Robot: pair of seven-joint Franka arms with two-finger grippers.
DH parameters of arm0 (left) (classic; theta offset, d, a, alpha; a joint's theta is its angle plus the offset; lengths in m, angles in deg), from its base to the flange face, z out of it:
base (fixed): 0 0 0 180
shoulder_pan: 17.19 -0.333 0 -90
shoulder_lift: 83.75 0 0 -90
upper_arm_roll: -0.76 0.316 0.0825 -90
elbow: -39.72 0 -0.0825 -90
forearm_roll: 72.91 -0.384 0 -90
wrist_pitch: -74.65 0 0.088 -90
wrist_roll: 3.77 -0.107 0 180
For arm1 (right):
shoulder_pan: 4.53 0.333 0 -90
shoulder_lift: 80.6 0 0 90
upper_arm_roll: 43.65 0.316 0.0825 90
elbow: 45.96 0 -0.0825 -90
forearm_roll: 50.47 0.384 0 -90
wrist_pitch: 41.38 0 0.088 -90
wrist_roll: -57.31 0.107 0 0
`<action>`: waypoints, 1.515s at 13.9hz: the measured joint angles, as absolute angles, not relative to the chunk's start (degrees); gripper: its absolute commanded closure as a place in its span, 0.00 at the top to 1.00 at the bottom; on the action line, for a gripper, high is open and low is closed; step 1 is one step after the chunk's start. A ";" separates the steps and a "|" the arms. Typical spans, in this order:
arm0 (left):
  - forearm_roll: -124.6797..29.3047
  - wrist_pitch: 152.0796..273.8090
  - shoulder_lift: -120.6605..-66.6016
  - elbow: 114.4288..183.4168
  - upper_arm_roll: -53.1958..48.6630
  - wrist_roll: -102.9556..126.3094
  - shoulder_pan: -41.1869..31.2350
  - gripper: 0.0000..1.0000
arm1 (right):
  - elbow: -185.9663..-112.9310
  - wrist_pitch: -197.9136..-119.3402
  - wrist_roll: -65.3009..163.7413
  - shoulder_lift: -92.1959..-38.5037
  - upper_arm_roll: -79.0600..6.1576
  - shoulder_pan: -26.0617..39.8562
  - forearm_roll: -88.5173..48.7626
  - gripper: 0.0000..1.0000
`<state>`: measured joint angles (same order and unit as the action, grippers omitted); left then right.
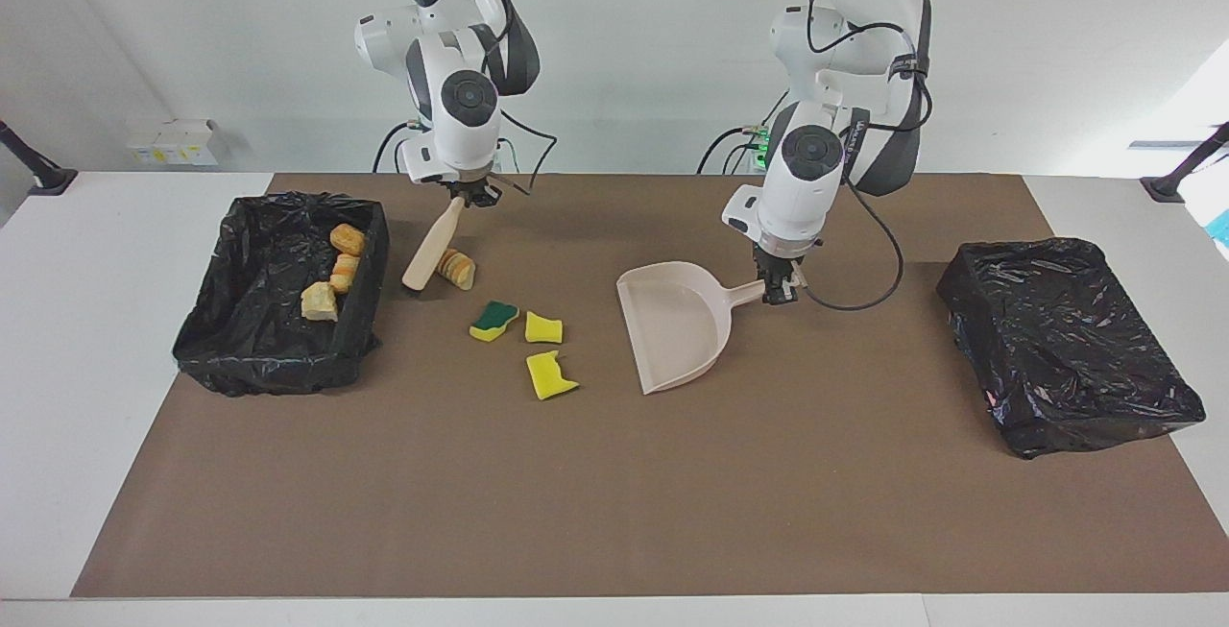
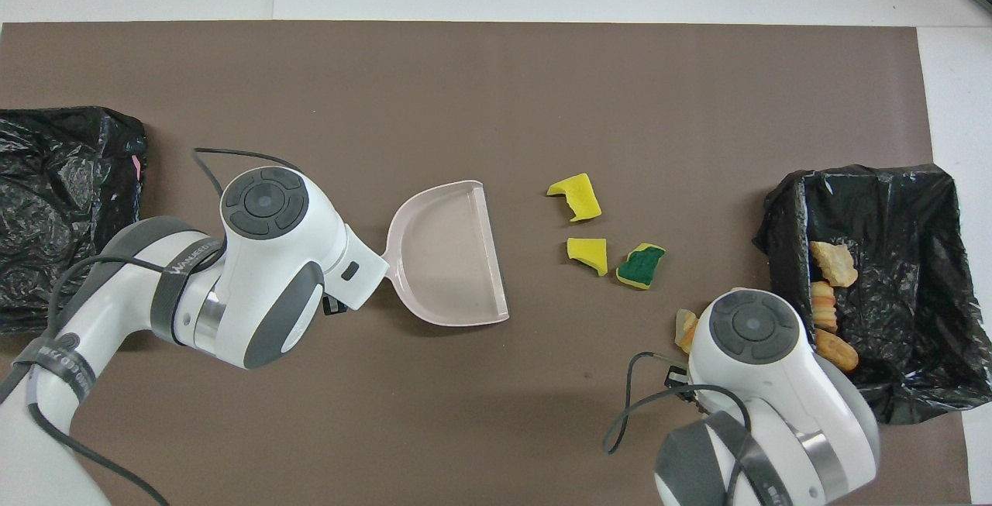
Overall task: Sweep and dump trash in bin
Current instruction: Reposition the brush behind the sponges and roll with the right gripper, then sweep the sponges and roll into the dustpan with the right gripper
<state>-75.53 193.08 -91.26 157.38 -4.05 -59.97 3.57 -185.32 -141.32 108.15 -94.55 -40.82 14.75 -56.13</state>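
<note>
My right gripper (image 1: 468,197) is shut on the handle of the beige brush (image 1: 430,251), which slants down to the mat between the bin (image 1: 363,315) and one bread piece (image 1: 457,269) of trash. Three bread pieces (image 1: 335,274) lie inside the bin (image 2: 783,258). A green-topped sponge (image 1: 494,320) and two yellow sponge pieces (image 1: 543,327) (image 1: 550,375) lie on the mat between brush and dustpan. My left gripper (image 1: 780,293) is shut on the handle of the beige dustpan (image 1: 677,325), which rests flat, mouth toward the sponges. In the overhead view both grippers are hidden under their arms.
A second black-bagged box (image 1: 1066,349) sits at the left arm's end of the brown mat (image 1: 614,493). The mat's part farther from the robots is bare. White table (image 1: 86,339) borders the mat at both ends.
</note>
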 measured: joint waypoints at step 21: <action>-72.84 195.37 -91.27 158.12 -4.16 -58.32 3.62 0.00 | -169.15 -146.04 104.65 -84.26 -41.04 23.13 -51.52 0.00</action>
